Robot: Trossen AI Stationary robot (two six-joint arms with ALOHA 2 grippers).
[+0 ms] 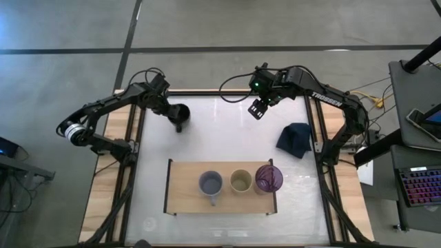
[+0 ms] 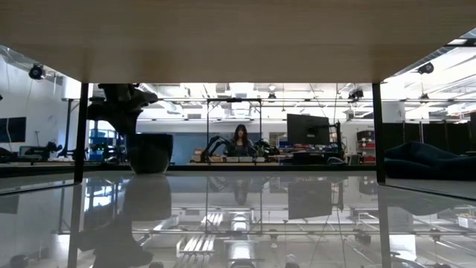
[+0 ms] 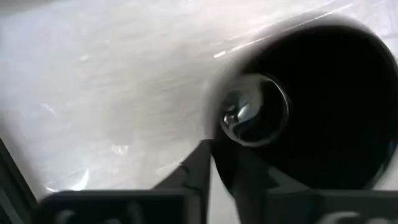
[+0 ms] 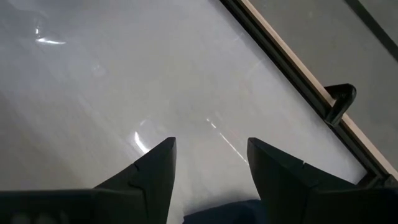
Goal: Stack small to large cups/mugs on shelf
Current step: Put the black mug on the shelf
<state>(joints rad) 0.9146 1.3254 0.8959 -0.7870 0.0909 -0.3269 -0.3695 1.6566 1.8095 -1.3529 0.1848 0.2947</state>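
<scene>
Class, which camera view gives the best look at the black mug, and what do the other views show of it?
The low view: the black mug stands side-on on the table, with the left gripper on it from above. The high view shows it small beneath the gripper. The left wrist view shows only its dark inside. The right wrist view misses it.

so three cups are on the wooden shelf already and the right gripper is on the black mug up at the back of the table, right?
Not quite: the left gripper is on the black mug, as the high view shows. The right gripper hangs open over bare table. The rest stands: the grey-lavender mug, the cream cup and the purple cup are on the shelf.
</scene>
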